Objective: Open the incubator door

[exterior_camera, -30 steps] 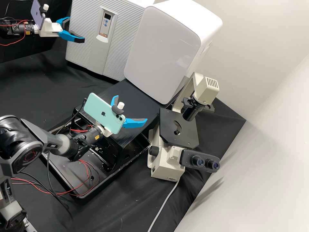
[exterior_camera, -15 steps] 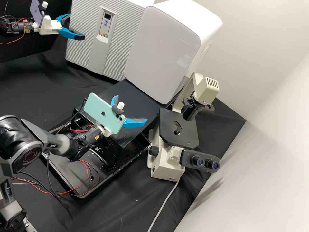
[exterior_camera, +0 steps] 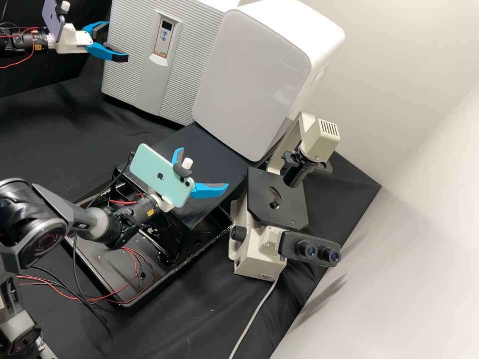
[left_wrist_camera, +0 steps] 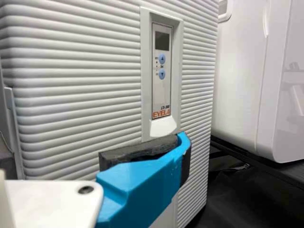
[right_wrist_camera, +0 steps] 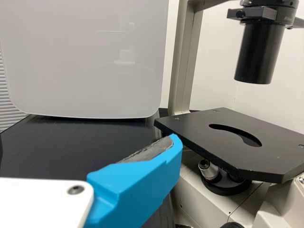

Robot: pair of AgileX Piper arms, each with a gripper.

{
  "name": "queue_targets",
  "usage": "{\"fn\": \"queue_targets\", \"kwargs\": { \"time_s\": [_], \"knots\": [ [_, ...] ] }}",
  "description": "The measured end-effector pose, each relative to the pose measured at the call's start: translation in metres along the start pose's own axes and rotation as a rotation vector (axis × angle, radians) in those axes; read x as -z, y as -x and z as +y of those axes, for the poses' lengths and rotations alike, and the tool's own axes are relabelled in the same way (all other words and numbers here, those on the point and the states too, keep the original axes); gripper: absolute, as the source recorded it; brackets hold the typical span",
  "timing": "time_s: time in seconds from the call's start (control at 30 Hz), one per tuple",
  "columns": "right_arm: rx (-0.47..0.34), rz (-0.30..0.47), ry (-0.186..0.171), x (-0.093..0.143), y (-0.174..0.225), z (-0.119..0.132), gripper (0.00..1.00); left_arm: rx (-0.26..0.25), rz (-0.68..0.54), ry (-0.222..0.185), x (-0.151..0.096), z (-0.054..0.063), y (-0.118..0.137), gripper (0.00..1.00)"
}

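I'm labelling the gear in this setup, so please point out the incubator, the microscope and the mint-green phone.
Incubator [exterior_camera: 188,65]: high view, on its ribbed front.
Microscope [exterior_camera: 293,208]: high view, on its flat black stage.
Mint-green phone [exterior_camera: 149,166]: high view, on its back.

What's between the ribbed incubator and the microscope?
A smooth-fronted white cabinet stands between the ribbed incubator and the microscope; the high view shows it.
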State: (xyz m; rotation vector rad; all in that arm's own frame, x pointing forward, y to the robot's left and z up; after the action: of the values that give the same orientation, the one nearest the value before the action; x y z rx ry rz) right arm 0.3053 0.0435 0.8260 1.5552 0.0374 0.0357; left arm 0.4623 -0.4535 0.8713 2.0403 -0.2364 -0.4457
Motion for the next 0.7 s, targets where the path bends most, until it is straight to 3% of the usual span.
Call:
{"fn": "queue_targets", "kwargs": {
  "time_s": [0.27, 0.3, 0.7],
  "knots": [
    [0.000, 0.000, 0.000, 0.0000, 0.0000, 0.0000, 1.00, 0.001, -0.006, -0.002, -0.0026, -0.0036, 0.0003, 1.00],
    [0.000, 0.000, 0.000, 0.0000, 0.0000, 0.0000, 1.00, 0.001, -0.006, -0.002, -0.0025, -0.0036, 0.0003, 0.00],
    [0.000, 0.000, 0.000, 0.0000, 0.0000, 0.0000, 1.00, -0.013, 0.005, 0.007, -0.0015, -0.0023, 0.0003, 0.00]
  ]
}}
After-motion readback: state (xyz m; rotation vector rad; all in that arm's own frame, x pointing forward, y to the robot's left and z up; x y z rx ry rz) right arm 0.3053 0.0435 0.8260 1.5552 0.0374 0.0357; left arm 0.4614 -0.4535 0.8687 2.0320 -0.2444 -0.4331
